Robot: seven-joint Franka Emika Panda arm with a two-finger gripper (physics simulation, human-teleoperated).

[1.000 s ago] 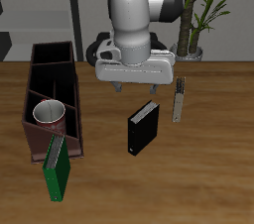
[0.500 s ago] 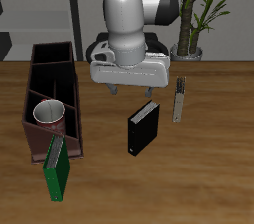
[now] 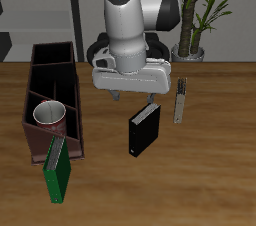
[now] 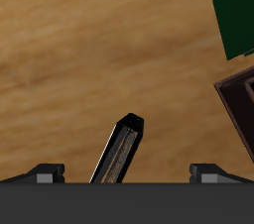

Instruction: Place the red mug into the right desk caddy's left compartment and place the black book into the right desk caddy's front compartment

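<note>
Status, near to far: green book (image 3: 56, 171) stands by the near end of the right desk caddy (image 3: 40, 73), close to the table's (image 3: 210, 170) front edge. Not a task item.

Black book (image 3: 144, 128) stands upright on the bare table, beside the caddy but apart from it, white page edge showing. Wrist view shows its top (image 4: 118, 150) between the two fingertips, fingers spread wide, nothing held. Gripper (image 3: 135, 98) hangs open just above and slightly behind the book, not touching it as far as I can tell.

Red mug (image 3: 48, 116) sits inside a caddy compartment, grey inside facing up. Looks like the left compartment, so I judge mug half done.

Farther back: a small pale upright object (image 3: 180, 102), too small to identify, and a potted plant (image 3: 190, 10) beyond the table.

Left: descend, close on book, carry it to the front compartment.
</note>
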